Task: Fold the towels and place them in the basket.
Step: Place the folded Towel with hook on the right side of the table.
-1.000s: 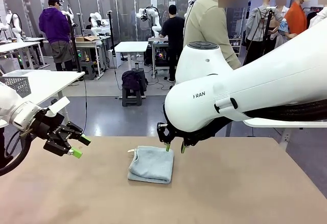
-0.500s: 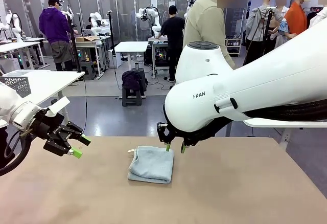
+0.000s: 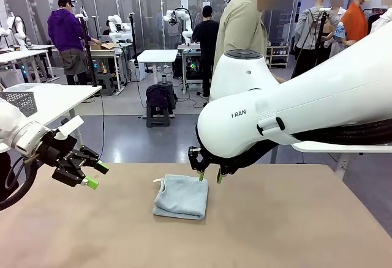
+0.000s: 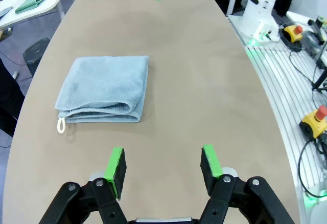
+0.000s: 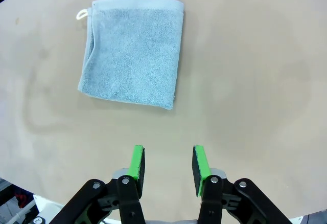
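A light blue-grey towel (image 3: 181,196) lies folded in a square near the middle of the tan table, its white loop at one corner. My right gripper (image 3: 209,176) hangs well above the table on the towel's near side, open with nothing between its green pads; in the right wrist view it (image 5: 167,163) is short of the towel (image 5: 134,50). My left gripper (image 3: 95,175) hovers open to the towel's left, and its wrist view shows the towel (image 4: 104,88) ahead of its gripper (image 4: 163,163). A mint green towel (image 4: 33,1) lies on the white side table. The dark mesh basket (image 3: 21,101) stands there too.
A person (image 3: 245,29) stands at the far side of the table behind my right arm. The white side table (image 3: 55,100) is off to the left, apart from the tan table (image 3: 294,231). Bare tabletop surrounds the folded towel.
Both arms and the towel have stayed still. The person at the far side has shifted slightly to the left.
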You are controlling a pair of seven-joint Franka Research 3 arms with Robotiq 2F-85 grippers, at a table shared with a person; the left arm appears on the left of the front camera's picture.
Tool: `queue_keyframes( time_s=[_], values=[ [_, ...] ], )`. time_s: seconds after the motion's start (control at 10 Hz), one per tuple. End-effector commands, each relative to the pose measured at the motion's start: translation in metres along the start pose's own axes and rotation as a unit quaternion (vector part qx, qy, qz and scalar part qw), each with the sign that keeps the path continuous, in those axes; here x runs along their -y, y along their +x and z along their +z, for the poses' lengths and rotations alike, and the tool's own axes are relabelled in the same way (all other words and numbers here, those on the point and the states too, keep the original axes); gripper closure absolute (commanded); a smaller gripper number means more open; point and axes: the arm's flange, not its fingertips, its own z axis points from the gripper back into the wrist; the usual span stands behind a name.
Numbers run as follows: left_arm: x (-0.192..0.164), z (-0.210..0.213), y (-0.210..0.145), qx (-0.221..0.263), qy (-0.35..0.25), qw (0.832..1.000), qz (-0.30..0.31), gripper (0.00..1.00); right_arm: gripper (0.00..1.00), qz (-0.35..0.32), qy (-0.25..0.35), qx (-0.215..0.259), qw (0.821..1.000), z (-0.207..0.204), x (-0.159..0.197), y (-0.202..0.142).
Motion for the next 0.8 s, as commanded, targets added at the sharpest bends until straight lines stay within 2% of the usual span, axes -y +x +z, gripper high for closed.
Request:
queue_keyframes(
  time_s=[0.0,0.7],
  values=[
    [0.002,0.001,0.0,0.003,0.001,1.0,-0.005,0.25,0.51,0.0,0.0,0.0,1.0,0.0,0.0,0.0],
    [0.002,0.001,0.0,0.003,0.001,1.0,-0.005,0.25,0.51,-0.054,0.037,-0.015,0.998,-0.079,0.013,0.05]
  ],
)
